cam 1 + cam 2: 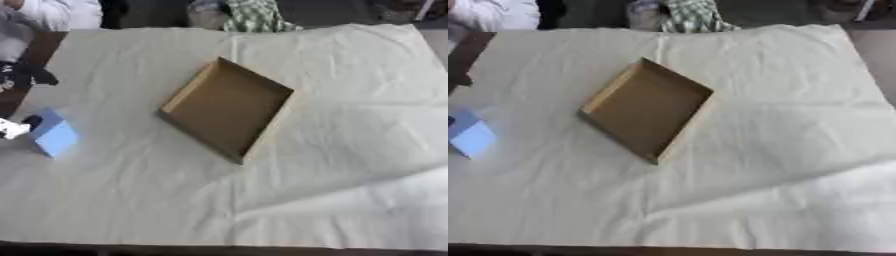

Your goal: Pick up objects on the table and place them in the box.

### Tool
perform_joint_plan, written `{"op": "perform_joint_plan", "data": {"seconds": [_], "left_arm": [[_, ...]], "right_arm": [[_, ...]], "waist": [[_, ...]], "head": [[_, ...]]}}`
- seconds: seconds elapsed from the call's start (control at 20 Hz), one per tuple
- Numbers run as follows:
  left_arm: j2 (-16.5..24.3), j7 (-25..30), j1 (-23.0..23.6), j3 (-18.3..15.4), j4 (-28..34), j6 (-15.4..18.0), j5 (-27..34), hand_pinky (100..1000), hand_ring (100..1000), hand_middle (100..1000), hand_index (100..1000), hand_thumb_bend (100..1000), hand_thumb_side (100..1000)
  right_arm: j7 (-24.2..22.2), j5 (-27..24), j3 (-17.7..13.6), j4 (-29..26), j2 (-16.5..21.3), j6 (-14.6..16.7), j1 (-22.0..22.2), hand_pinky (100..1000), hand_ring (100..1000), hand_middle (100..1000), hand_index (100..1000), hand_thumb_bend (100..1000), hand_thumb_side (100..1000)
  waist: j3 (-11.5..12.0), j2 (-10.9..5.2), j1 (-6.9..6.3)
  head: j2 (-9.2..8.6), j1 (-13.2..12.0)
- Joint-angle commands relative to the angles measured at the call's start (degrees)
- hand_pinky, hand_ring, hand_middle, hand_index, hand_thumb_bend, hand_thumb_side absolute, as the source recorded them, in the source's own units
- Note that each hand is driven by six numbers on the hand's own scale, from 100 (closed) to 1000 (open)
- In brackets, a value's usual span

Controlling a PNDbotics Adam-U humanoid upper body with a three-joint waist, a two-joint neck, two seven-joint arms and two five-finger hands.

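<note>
Only a little of my left hand (31, 122) shows, at the left edge of the left eye view: a dark part with something pale just beside it. It hovers near the upper left corner of the blue block (54, 135). The hand is spread, not pressed together or pinching the block, though most of it is cut off by the edge. My right hand shows in neither view.

The blue block sits on the white cloth (332, 150) near the table's left side, tilted so that one corner points toward me (it looks like a small, light blue box with flat faces).

Well apart from it, to the right and a little farther back, the cardboard box (227, 107) lies near the middle of the table. It is shallow, brown and open on top, turned so that its corners point away from me and toward me.

The cloth is creased, with a long fold running down its middle and wrinkles on the right. At the far edge lies a green checked fabric (249, 17).
</note>
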State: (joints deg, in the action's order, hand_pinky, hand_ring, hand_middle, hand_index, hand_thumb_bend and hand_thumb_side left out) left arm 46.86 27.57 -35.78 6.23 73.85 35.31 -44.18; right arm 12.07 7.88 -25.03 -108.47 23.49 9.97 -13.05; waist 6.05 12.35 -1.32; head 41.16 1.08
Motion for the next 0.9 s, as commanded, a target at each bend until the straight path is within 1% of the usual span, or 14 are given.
{"op": "perform_joint_plan", "data": {"seconds": [0.05,0.15,0.2,0.4,0.55,0.75,0.8,0.9], "left_arm": [[2.18,0.66,-0.73,-0.98,1.00,0.68,1.21,893,918,908,985,100,1000],[2.19,0.87,-0.93,-1.39,1.01,0.83,1.10,887,913,907,986,157,1000],[2.21,0.98,-0.98,-1.48,0.99,1.07,0.76,884,910,908,989,161,1000],[2.18,1.19,-1.00,-1.85,0.90,2.57,-1.54,882,907,913,999,230,1000],[2.13,0.85,-1.21,-1.70,1.10,3.92,-3.25,886,908,914,1000,214,1000],[2.09,0.97,-1.41,-1.88,1.20,5.67,-4.37,892,910,918,1000,222,1000],[2.09,1.07,-1.43,-1.85,1.33,6.17,-4.66,893,910,920,1000,211,895],[2.10,1.54,-1.49,-1.52,1.51,7.40,-5.09,890,907,918,1000,207,816]], "right_arm": [[0.04,-0.47,-0.42,-0.92,1.03,-0.12,-0.19,699,741,646,811,100,561],[0.00,-0.52,-0.41,-0.89,0.98,-0.11,-0.16,699,741,646,811,100,562],[-0.01,-0.55,-0.42,-0.90,0.95,-0.10,-0.14,698,741,646,811,100,562],[-0.01,-0.64,-0.44,-0.89,0.93,-0.10,-0.12,699,740,646,811,100,562],[-0.02,-0.69,-0.43,-0.83,0.93,-0.09,-0.12,699,740,642,811,100,561],[-0.04,-0.75,-0.46,-0.72,0.95,-0.07,-0.11,699,740,641,811,100,557],[-0.04,-0.77,-0.47,-0.71,0.94,-0.07,-0.11,699,740,641,811,100,562],[-0.06,-0.80,-0.45,-0.69,0.88,-0.09,-0.09,699,740,640,811,100,562]], "waist": [[0.04,-1.01,-0.01],[0.06,-1.04,-0.02],[0.07,-1.05,-0.03],[0.07,-1.06,0.01],[0.09,-1.04,0.06],[0.18,-1.09,0.08],[0.20,-1.11,0.07],[0.23,-1.17,0.03]], "head": [[-0.44,-0.11],[-0.42,-0.05],[-0.41,-0.07],[-0.47,-0.04],[-0.47,-0.07],[-0.35,-0.10],[-0.36,-0.11],[-0.35,-0.11]]}}
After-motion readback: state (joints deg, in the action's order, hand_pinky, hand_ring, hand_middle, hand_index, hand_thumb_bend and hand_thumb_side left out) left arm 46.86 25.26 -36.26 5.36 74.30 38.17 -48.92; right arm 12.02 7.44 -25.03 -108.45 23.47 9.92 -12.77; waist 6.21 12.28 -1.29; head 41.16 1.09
